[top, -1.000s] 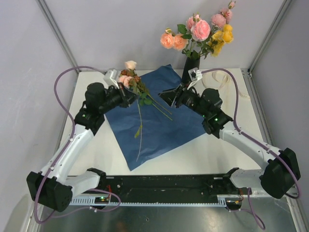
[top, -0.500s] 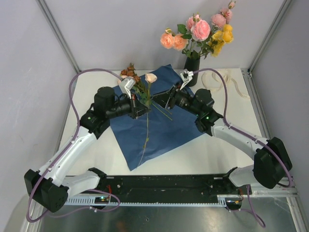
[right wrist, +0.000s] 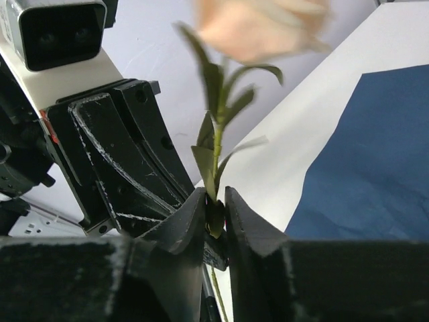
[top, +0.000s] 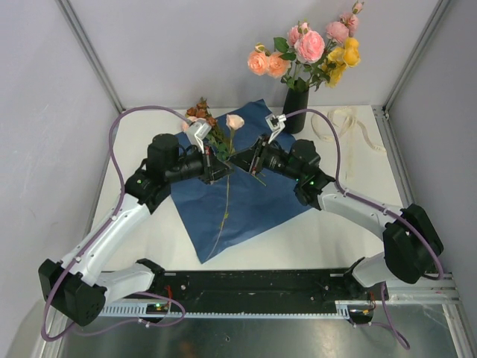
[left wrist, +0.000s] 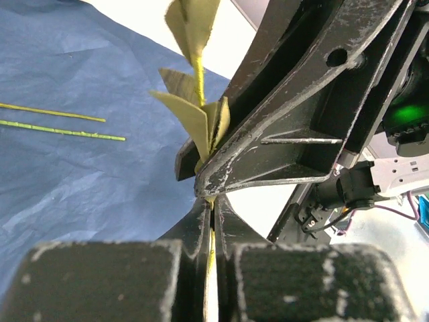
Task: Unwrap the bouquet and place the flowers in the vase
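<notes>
- The left gripper (top: 216, 165) is clamped tight on a thin rose stem (top: 226, 201), over the far half of the blue paper sheet (top: 261, 201). It holds the stem upright, so the peach rose (top: 235, 121) stands above the sheet and the tail hangs down toward its near corner.
- A cluster of brownish-red roses (top: 201, 110) rises over the sheet's far left edge, just behind that gripper. I cannot tell whether they share the same grip.
- Two bare green stems (left wrist: 60, 127) lie flat on the sheet, apart from both grippers.
- The right gripper (top: 248, 159) meets the left one nose to nose above the sheet. Its jaws are narrow around the same stem, just under the leaves. I cannot tell whether they pinch it yet or only bracket it.
- This looks like a hand-over, since the right arm is the one nearer the vase.
- The vase (top: 295, 104) stands just off the sheet's far right corner. It already carries pink, peach and yellow flowers (top: 309, 46), so most of the task looks done.
- The cream ribbon (top: 350, 123) lies loose on the table well right of the sheet, out of the way.
</notes>
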`<state>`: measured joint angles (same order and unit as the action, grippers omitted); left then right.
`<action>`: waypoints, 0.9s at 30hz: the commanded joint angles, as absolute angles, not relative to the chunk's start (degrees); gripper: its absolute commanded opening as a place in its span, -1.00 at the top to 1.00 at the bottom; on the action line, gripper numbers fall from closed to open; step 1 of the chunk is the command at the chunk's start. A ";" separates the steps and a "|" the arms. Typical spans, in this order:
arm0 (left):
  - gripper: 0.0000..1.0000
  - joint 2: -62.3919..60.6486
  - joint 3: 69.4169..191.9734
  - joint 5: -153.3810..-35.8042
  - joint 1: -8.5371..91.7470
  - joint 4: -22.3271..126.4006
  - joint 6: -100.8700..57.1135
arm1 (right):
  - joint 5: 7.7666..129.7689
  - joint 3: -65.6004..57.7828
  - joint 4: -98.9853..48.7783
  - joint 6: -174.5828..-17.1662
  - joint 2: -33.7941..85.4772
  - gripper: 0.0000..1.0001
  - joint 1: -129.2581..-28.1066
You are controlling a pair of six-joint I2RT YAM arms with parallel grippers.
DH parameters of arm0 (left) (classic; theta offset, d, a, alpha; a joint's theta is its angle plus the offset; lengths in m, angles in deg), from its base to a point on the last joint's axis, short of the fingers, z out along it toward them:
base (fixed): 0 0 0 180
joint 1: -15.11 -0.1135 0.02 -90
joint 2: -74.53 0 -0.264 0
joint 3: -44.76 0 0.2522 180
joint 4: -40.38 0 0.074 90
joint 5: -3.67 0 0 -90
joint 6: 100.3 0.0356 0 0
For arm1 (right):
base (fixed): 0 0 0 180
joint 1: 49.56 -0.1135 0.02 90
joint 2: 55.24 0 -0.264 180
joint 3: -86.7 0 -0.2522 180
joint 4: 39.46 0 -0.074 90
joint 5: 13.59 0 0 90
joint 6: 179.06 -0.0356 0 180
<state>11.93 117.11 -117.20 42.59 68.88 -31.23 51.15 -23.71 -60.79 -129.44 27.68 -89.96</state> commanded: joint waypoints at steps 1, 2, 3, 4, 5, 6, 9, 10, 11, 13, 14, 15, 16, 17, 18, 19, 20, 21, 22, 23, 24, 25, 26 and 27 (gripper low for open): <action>0.84 12.55 118.19 -118.67 43.05 69.23 -29.77 | 50.02 -22.86 -64.77 -130.29 27.50 0.77 -89.86; 0.69 12.82 118.24 -118.45 43.05 69.55 -29.83 | 50.12 -22.81 -65.18 -130.42 27.31 0.89 -89.57; 0.42 13.14 118.27 -118.26 43.05 69.84 -29.82 | 50.17 -22.61 -65.39 -130.53 26.73 0.94 -88.85; 0.18 13.56 118.32 -117.72 43.05 70.39 -29.82 | 50.19 -22.34 -65.28 -130.54 26.17 0.97 -88.28; -0.12 13.94 118.35 -117.10 43.05 70.92 -29.81 | 50.29 -21.72 -64.21 -130.01 25.28 0.99 -87.29; -0.34 14.53 118.37 -116.57 43.10 71.72 -29.72 | 50.56 -21.05 -63.02 -129.49 24.40 0.99 -86.44; -0.88 16.75 118.40 -113.70 43.06 74.30 -28.51 | 52.69 -17.51 -55.48 -124.52 20.81 1.00 -83.57; -0.94 17.78 118.39 -112.63 43.06 75.51 -28.02 | 53.47 -15.74 -52.81 -121.65 19.79 1.00 -82.78; -0.96 19.04 118.38 -110.95 43.06 76.69 -27.33 | 54.70 -14.20 -49.10 -119.33 18.62 1.00 -81.85; -0.98 21.26 118.10 -106.97 43.06 79.18 -26.07 | 57.82 -10.45 -42.49 -113.30 16.57 1.00 -80.53; -0.99 22.46 117.62 -104.73 43.05 80.42 -25.61 | 60.43 -8.17 -39.50 -109.62 15.69 1.00 -80.07; -0.99 23.97 117.08 -101.20 43.05 81.21 -25.12 | 62.45 -6.42 -36.29 -106.59 15.07 1.00 -79.71; -0.99 25.30 115.97 -98.16 43.01 81.91 -24.78 | 64.90 -4.04 -34.11 -103.27 14.55 1.00 -79.27; -0.99 27.24 114.93 -94.58 42.99 82.26 -24.35 | 66.83 -2.20 -31.97 -100.61 14.24 1.00 -78.96; -0.99 28.78 113.62 -91.95 43.02 82.44 -24.01 | 69.07 0.31 -30.46 -97.69 14.26 1.00 -78.45; -0.99 30.79 112.44 -89.27 43.04 82.53 -23.61 | 70.94 2.31 -28.70 -95.31 14.45 1.00 -78.11; -0.99 32.31 111.19 -86.92 43.05 82.66 -23.24 | 72.84 5.15 -26.45 -92.76 14.98 1.00 -77.59; -0.99 34.18 109.95 -84.61 43.05 82.73 -22.88 | 74.05 7.58 -24.98 -91.08 15.64 1.00 -77.02; -0.99 35.59 109.07 -82.44 43.05 82.76 -22.61 | 75.19 10.38 -23.84 -89.37 16.59 1.00 -76.29; -0.99 37.18 108.27 -81.00 43.05 82.82 -22.52 | 75.80 12.40 -23.23 -88.20 17.28 1.00 -75.67; -0.99 38.45 107.75 -79.89 43.05 82.81 -22.47 | 77.07 14.77 -23.02 -86.92 18.33 1.00 -74.92; -0.99 39.71 107.26 -79.24 43.05 82.80 -22.45 | 77.93 17.05 -23.13 -85.92 19.56 1.00 -74.01; -0.99 40.90 106.93 -78.70 43.05 82.84 -22.44 | 78.71 18.68 -23.45 -85.29 20.52 1.00 -73.25; -0.99 41.72 106.72 -78.34 43.05 82.86 -22.43 | 79.67 20.59 -23.83 -84.80 21.80 1.00 -72.39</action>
<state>38.35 107.61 -85.77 42.74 83.00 -24.60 72.81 13.84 -27.46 -92.74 17.38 -75.07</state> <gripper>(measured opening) 0.995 0.020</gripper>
